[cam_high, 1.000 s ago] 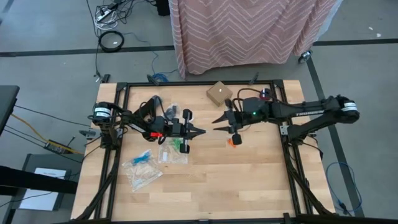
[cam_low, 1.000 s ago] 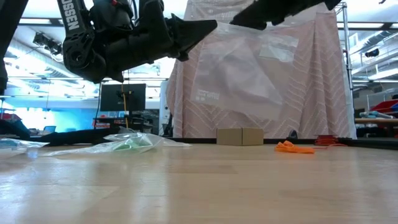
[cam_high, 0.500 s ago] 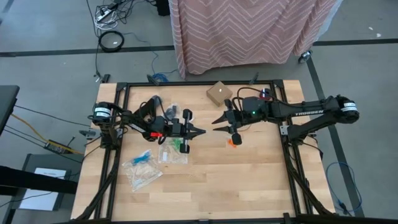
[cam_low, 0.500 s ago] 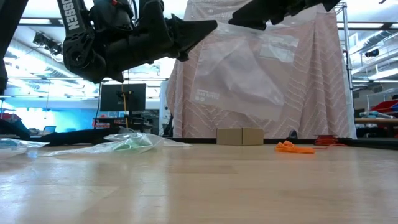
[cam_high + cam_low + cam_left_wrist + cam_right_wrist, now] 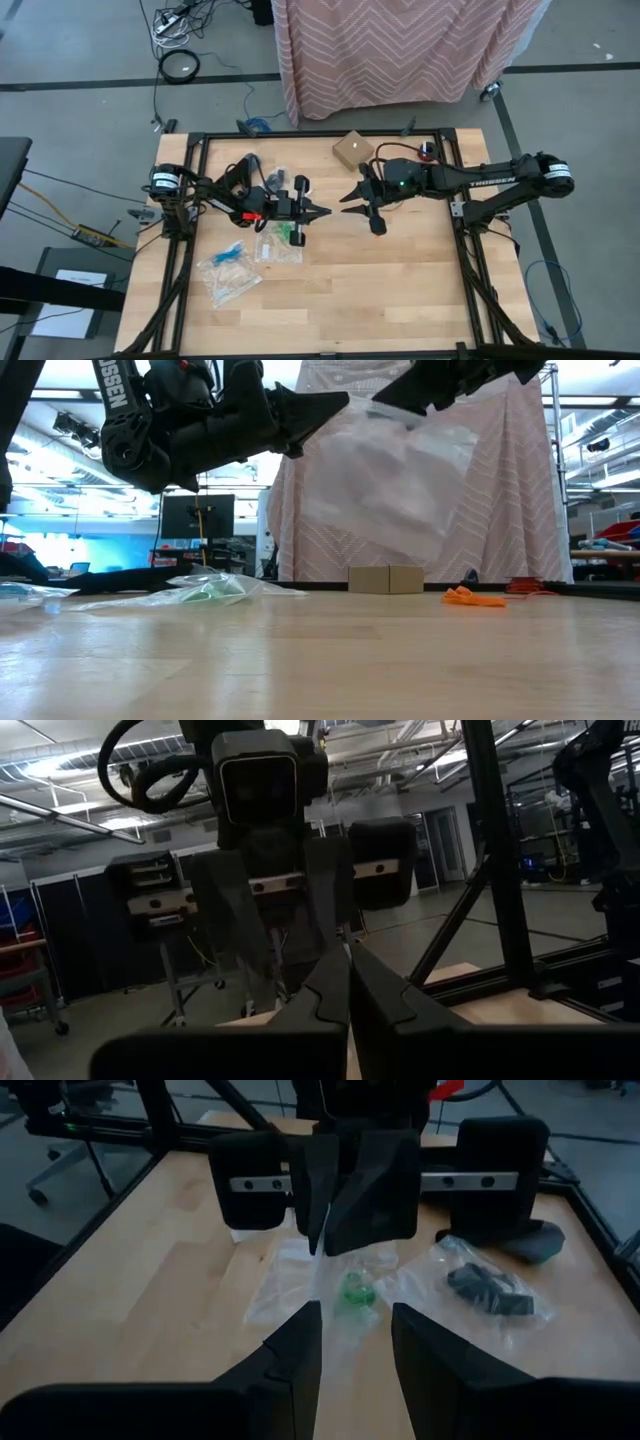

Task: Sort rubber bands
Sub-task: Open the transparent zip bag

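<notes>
**High view.** The left gripper (image 5: pixel 322 212) and right gripper (image 5: pixel 346 208) are meeting tip to tip above the middle of the table (image 5: pixel 400 290). Filled zip bags (image 5: pixel 262 255) are lying below the left arm.

**Low view.** A clear bag (image 5: pixel 390 485) is hanging in the air from the left gripper. The orange rubber bands (image 5: pixel 472 597) are lying loose on the table, outside any bag. Risk: the bag appears pinched only at the left fingertips, so any pull apart could drop it.

**Left wrist view.** The left fingers (image 5: pixel 322 995) are pressing fully together. Whether film is caught between them cannot be told from this view.

**Right wrist view.** The right fingers (image 5: pixel 300 1342) are standing apart with a gap. The green bands (image 5: pixel 355 1290) and black bands (image 5: pixel 487 1288) are sitting bagged below. Risk: a falling bag could cover them, or the tips could collide.
</notes>
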